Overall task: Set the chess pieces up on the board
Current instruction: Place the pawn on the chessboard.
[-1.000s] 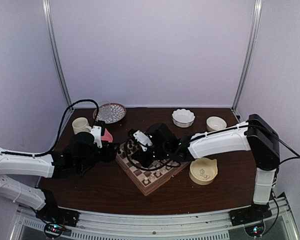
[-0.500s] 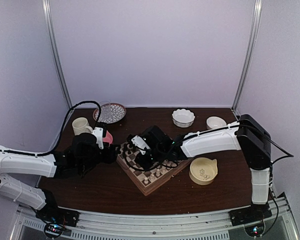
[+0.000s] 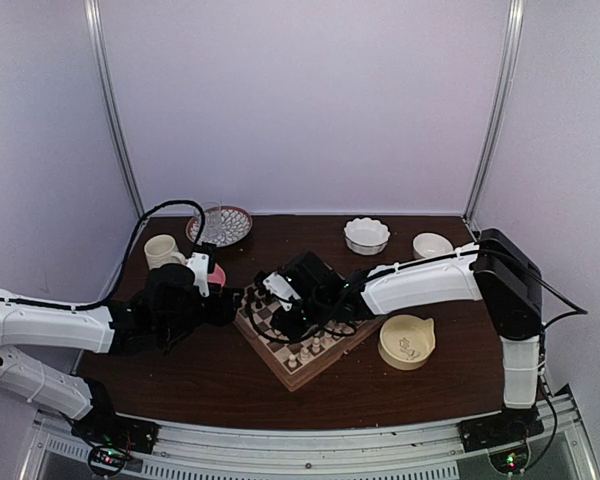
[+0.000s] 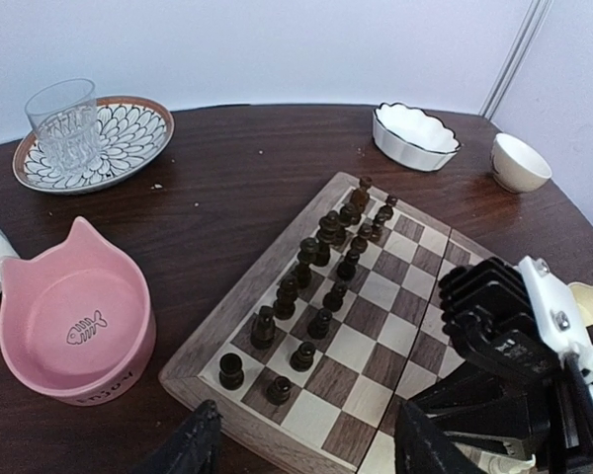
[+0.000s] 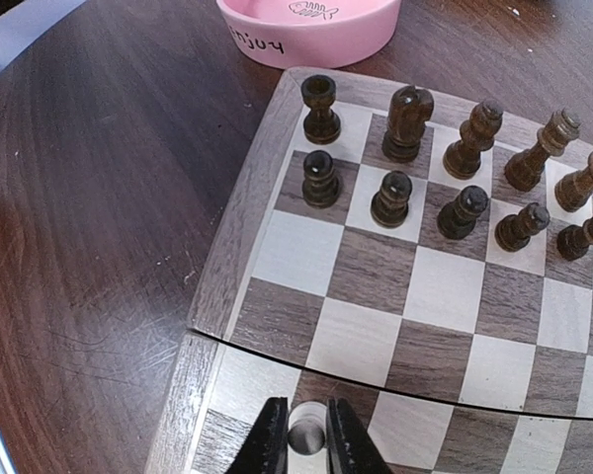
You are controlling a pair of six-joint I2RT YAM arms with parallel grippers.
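Right wrist view showed you the right gripper (image 5: 304,410) low over the board (image 5: 220,267), its two fingers drawn in to a narrow gap with the round top of one cream-white piece (image 5: 306,434) between them. The piece stood upright on a square close to the pale rim. You could not tell from that view whether the fingers pressed on it or stood just clear of its sides. Across the board from it, the dark brown pieces (image 5: 390,197) stood in two rows along the edge next to the pink cat bowl (image 5: 306,30). In the left wrist view, the left gripper (image 4: 306,446) hung with its fingers wide apart over the near corner of the board, and nothing was held between them. Beyond it you had a glass (image 4: 64,123) standing on a patterned plate (image 4: 128,148), a scalloped white bowl (image 4: 415,138) and a small white cup (image 4: 521,163). From the top external view, the board lay turned at an angle in the middle of the table (image 3: 210,370), between the two arms. More cream-white chess pieces (image 3: 302,352) stood along its near edge, and a yellow cat bowl (image 3: 407,342) sat just to its right.
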